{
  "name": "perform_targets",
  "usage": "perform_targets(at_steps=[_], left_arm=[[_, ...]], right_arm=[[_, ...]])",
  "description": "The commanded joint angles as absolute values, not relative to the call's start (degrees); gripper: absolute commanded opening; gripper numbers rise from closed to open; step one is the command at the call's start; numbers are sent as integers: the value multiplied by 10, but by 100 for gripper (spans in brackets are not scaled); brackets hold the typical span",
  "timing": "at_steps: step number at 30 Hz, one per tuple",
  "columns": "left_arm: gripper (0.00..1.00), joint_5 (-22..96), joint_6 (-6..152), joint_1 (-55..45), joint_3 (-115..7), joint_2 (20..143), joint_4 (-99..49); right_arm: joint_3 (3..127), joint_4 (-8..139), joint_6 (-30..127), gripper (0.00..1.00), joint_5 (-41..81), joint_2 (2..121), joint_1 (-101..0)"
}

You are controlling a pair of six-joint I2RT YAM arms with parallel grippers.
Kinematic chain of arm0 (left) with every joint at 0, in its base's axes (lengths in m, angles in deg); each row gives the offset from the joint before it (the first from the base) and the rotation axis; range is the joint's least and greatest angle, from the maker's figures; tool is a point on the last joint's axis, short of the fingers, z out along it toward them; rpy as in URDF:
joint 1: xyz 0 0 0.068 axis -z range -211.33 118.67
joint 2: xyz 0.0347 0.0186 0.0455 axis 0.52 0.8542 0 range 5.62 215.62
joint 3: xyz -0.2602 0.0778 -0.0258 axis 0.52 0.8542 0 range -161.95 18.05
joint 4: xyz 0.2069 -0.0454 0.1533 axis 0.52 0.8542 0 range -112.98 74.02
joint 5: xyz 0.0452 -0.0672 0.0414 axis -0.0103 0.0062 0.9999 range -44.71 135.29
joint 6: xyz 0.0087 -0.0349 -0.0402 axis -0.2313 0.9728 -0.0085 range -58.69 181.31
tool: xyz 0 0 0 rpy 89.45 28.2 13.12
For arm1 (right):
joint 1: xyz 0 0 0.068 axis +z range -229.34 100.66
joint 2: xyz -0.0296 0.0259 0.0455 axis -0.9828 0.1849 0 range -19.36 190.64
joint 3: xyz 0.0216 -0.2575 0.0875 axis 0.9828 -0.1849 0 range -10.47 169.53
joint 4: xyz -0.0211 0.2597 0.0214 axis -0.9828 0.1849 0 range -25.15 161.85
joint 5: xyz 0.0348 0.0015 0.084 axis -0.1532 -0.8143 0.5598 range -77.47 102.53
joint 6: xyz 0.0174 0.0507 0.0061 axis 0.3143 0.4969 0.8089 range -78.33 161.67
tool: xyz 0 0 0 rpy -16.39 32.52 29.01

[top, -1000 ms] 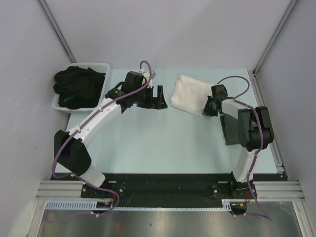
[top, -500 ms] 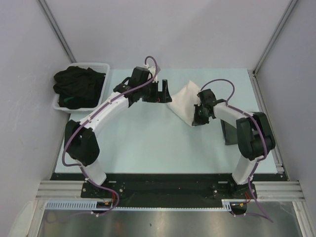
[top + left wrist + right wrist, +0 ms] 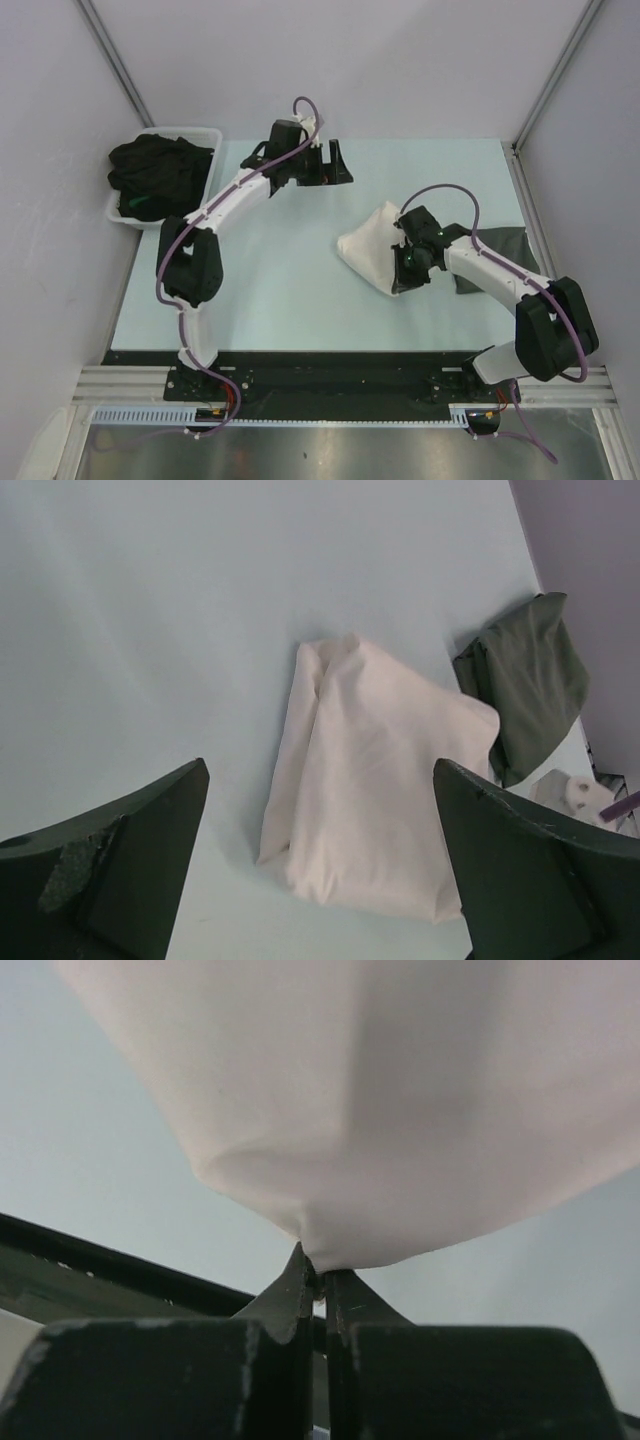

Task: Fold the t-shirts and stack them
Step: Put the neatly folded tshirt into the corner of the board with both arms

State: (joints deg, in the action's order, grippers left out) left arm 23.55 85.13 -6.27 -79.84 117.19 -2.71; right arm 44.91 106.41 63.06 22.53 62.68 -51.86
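Observation:
A cream-white t-shirt (image 3: 368,248), folded into a bundle, lies right of the table's middle. My right gripper (image 3: 408,264) is shut on its near right edge. In the right wrist view the pale cloth (image 3: 380,1090) bulges out above the shut right gripper (image 3: 318,1275). A dark grey t-shirt (image 3: 497,248) lies just to the right, partly under the right arm. My left gripper (image 3: 338,163) hangs open at the back of the table, apart from the cloth. Its wrist view looks down between the open left gripper (image 3: 318,770) at the cream t-shirt (image 3: 370,790) and the grey t-shirt (image 3: 530,675).
A white tub (image 3: 185,131) at the back left holds a heap of black t-shirts (image 3: 160,175). Grey walls enclose the table on three sides. A black rail with the arm bases (image 3: 330,375) runs along the near edge.
My right gripper has dragged the cream-white t-shirt nearer and toward the table's middle. The left arm has stretched farther back, its gripper still open.

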Motion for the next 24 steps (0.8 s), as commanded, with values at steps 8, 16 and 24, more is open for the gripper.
perform_targets(at_steps=[8,16,24], left_arm=[[99,137,898,-29,-938,1321,-35],[100,113,903,-3,-964,1382,-9],[99,103,915,5,-956,1407,-31]], right_arm=[[424,1147,656,0,199,580,-506],[423,1155,666,0,185,556,-506],[419,1160,666,0,176,541,-508]])
